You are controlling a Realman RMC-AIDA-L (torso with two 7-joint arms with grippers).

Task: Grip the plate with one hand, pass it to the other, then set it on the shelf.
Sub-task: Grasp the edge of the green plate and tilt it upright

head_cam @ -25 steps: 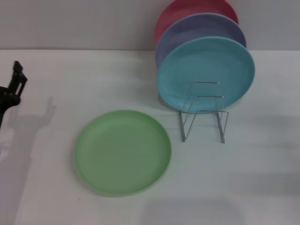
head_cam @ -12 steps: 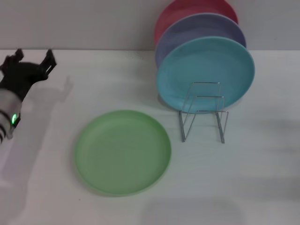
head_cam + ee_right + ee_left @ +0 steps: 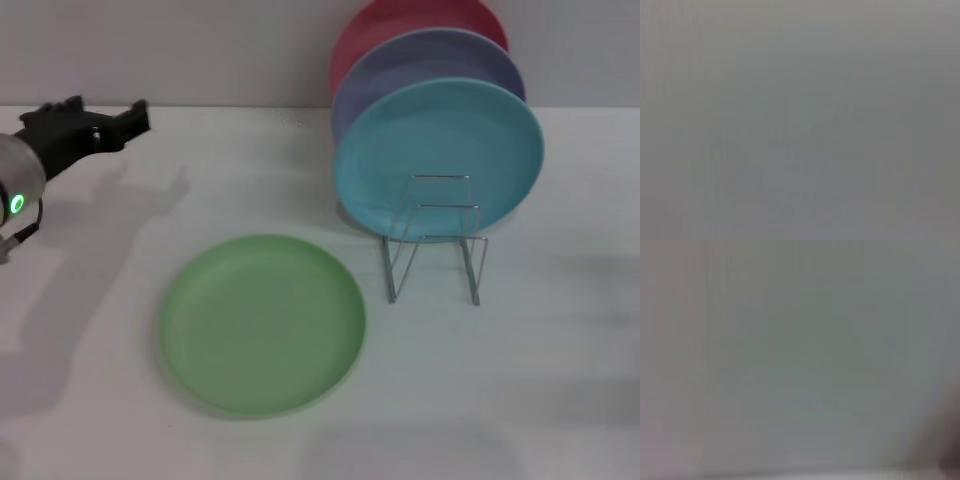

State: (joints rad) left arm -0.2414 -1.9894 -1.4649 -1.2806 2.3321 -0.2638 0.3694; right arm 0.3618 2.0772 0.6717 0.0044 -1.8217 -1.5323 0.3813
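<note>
green plate (image 3: pixel 262 325): matt, smooth, plastic-looking | turquoise plate (image 3: pixel 440 158): smooth, soft sheen, plastic-looking | rack (image 3: pixel 434 240): thin shiny metal wire | table (image 3: pixel 560 340): matt white, smooth

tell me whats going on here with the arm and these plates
The left gripper is up over the far left of the white table, well short of the light green plate, which lies flat and untouched. Beside it the wire shelf has its front slots free, with a turquoise plate, a lavender plate and a pink plate standing upright behind. The right gripper isn't visible.
</note>
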